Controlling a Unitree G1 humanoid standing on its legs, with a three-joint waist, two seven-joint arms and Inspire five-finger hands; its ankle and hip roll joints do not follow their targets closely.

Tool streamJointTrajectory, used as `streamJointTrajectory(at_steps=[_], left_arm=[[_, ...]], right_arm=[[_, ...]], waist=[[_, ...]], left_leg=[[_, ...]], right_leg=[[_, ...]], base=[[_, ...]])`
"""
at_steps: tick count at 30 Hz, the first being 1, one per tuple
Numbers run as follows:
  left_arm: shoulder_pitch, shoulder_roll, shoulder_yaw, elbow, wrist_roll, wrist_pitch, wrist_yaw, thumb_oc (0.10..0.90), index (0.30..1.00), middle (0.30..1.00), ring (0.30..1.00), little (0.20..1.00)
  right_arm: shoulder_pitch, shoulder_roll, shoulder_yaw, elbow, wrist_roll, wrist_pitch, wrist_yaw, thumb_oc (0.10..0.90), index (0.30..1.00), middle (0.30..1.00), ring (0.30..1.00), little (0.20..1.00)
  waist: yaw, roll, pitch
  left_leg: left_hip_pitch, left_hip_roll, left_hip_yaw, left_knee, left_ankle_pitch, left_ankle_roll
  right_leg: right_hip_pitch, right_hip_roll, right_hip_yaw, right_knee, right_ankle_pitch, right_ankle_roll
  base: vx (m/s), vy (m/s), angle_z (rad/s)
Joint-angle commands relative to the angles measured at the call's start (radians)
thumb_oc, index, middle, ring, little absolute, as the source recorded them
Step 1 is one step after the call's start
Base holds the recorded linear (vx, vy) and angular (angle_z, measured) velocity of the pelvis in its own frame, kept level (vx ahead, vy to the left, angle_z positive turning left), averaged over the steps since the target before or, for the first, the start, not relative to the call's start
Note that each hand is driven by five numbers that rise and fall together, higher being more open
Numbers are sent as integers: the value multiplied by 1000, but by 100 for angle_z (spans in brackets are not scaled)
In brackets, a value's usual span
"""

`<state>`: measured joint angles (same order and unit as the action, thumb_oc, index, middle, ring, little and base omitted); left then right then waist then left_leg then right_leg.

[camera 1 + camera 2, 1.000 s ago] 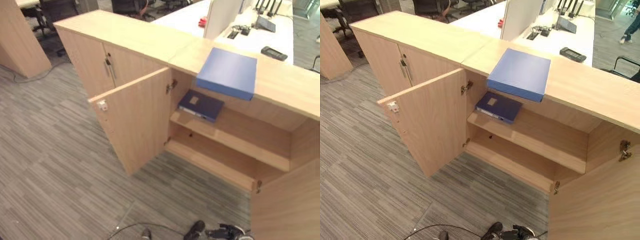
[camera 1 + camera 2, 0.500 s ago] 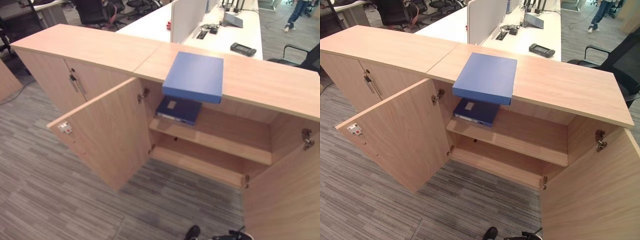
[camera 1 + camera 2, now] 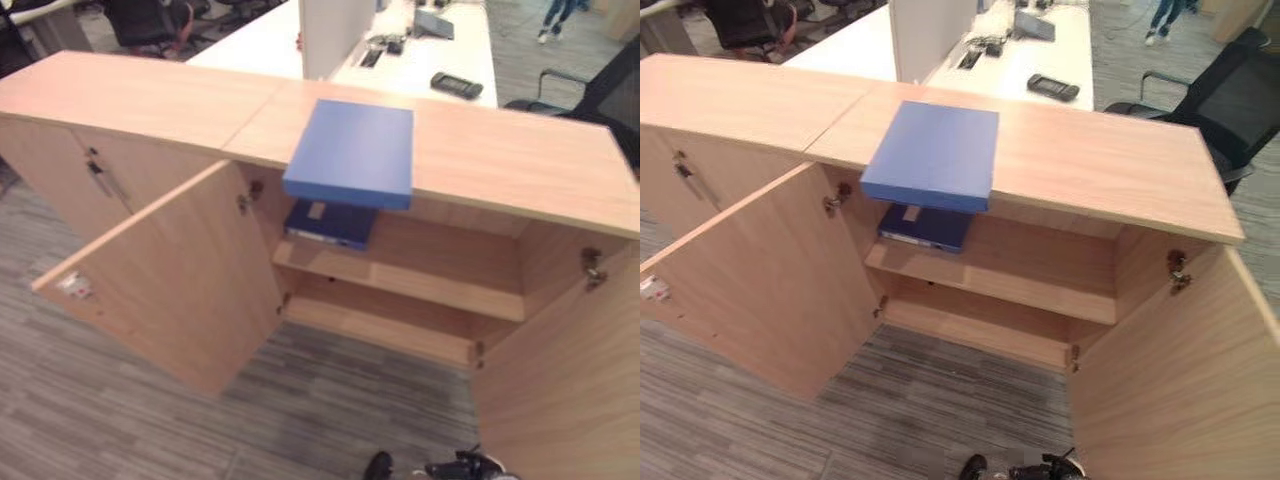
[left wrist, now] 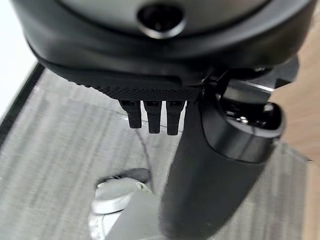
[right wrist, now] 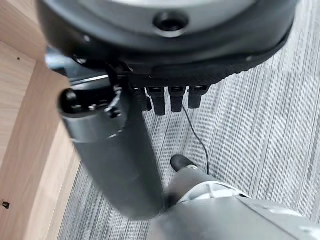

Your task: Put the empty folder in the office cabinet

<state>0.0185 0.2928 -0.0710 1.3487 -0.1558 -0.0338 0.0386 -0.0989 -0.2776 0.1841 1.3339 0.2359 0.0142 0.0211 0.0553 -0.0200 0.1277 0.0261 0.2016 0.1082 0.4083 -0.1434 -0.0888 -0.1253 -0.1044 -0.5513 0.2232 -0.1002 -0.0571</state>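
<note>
A light blue folder [image 3: 352, 150] lies flat on the top of the wooden office cabinet [image 3: 520, 150], its front edge overhanging the open compartment. A darker blue folder [image 3: 330, 222] lies on the upper shelf [image 3: 440, 285] just below it. Both cabinet doors stand open: the left door [image 3: 170, 290] and the right door [image 3: 570, 380]. My left hand [image 4: 210, 165] hangs above the grey carpet with straight fingers and holds nothing. My right hand [image 5: 110, 155] hangs by the right door, its fingers straight and empty too.
A closed cabinet unit [image 3: 70, 150] with metal handles adjoins on the left. Behind the cabinet stands a white desk [image 3: 970, 60] with a divider and a black device [image 3: 1053, 87]. A black office chair [image 3: 1240, 90] stands at the back right. A person's legs [image 3: 1162, 14] show far behind.
The whole picture has shifted: the camera moved, bringing the open compartment nearer the middle and more of the right door into view. The folders and doors have not moved.
</note>
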Motion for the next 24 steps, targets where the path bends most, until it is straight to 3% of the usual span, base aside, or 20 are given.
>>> streamJointTrajectory(at_steps=[1, 3, 4, 7, 8, 16, 24], left_arm=[[-6, -8, 28, -80, -102, -34, 27, 800, 900, 900, 900, 900], [1, -17, 28, -90, -119, -40, 29, 800, 900, 900, 900, 900], [11, -5, 27, -127, -118, -48, 38, 800, 900, 900, 900, 900], [32, 4, 30, -217, -134, -65, 56, 800, 900, 900, 900, 900], [60, 6, 16, -301, -135, -64, 42, 800, 900, 900, 900, 900], [112, 42, -71, -478, -62, -60, -35, 800, 900, 900, 900, 900], [136, 35, -62, -557, -128, -49, -60, 800, 900, 900, 900, 900]], right_arm=[[-20, -49, 20, -2, -12, 7, -22, 800, 900, 900, 900, 900], [-29, -50, 31, -7, -13, 5, -25, 800, 900, 900, 900, 900], [-39, -43, 47, -7, -14, -1, -30, 800, 900, 900, 900, 900], [-50, -18, 73, -6, -25, -10, -41, 800, 900, 900, 900, 900], [-51, -6, 79, -3, -40, -10, -41, 800, 900, 900, 900, 900], [-3, 13, 56, 13, -68, 3, -20, 800, 900, 900, 900, 900], [12, 33, 27, 29, -46, 13, -11, 800, 900, 900, 900, 900]], waist=[[47, -24, 77], [72, -39, 87], [100, -45, 90], [141, -46, 96], [147, -26, 86], [116, 1, 7], [107, 0, -20]], left_leg=[[-120, -215, -148, 117, 90, 66], [-213, -217, -146, 120, 28, 78], [-259, -242, -187, 44, 17, 79], [-246, -227, -313, -182, 138, 43], [-215, -197, -322, -305, 192, 43], [-57, -189, -310, -491, 222, 58], [-19, -214, -301, -496, 195, 78]], right_leg=[[56, -48, 95, -1, -15, 53], [80, -56, 122, -18, -18, 62], [102, -43, 150, -47, -10, 67], [136, -7, 194, -77, -5, 73], [141, 8, 189, -93, 16, 81], [195, 0, 232, -179, 61, 120], [219, -20, 240, -215, 87, 143]], base=[[134, -64, -103], [173, -21, -84], [218, 12, -23], [142, 46, -115], [45, 99, -116], [106, 157, -29], [50, 79, -10]])
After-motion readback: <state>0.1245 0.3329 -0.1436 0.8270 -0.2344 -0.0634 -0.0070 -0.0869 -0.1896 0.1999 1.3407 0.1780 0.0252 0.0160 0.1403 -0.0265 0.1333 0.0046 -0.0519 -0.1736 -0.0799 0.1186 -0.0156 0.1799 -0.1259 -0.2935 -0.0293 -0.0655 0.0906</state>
